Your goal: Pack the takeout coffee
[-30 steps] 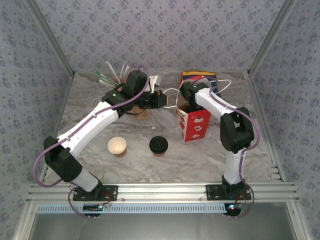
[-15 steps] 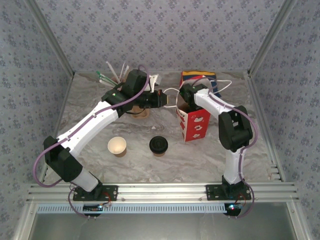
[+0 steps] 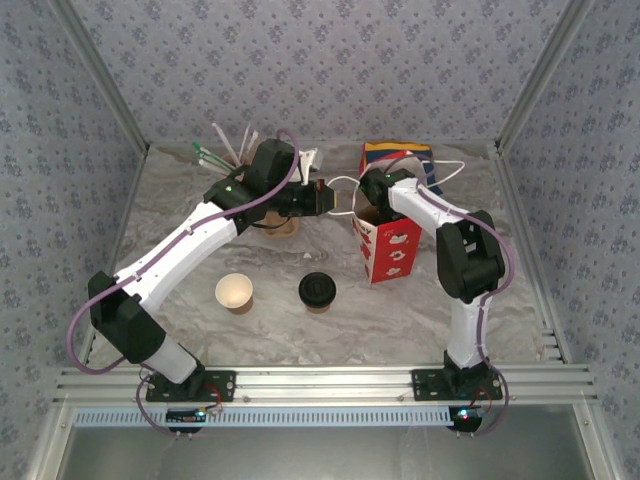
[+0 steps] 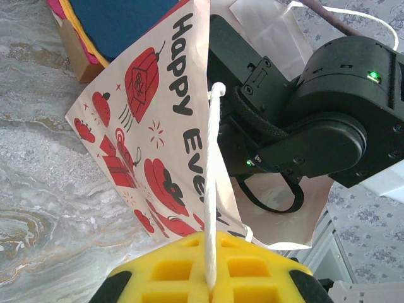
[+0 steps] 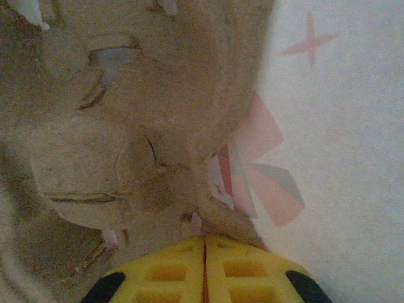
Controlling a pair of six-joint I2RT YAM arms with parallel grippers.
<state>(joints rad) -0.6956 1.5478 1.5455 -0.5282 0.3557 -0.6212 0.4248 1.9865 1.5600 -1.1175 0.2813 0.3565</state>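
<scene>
So the paper bag (image 3: 392, 250) is glossy white paper with red cartoon print and black "Happy Eve..." lettering, standing upright on the marbled grey table (image 3: 300, 335) with its mouth open. The left arm (image 3: 190, 245) stretches out high and long toward the middle. The left gripper (image 4: 210, 252), with its waffle-grid yellow pads, is clamped tight on the bag's thin white cord handle (image 4: 211, 158), which runs up taut from between the pads. The right arm (image 3: 465, 260) folds over sharply and its wrist dips down into the bag's mouth. Inside, the right gripper (image 5: 204, 246) has its yellow pads pressed together. It hangs over a rough, lumpy brown pulp tray (image 5: 95, 145) at the bottom, and I honestly can't tell if it's pinching anything. The takeout coffee (image 3: 317, 290), a tan cup with a round ribbed black lid, sits upright on the table, outside the bag. It's between the bag and a lidless paper cup (image 3: 234, 292) with a cream inside, well clear of both grippers.
</scene>
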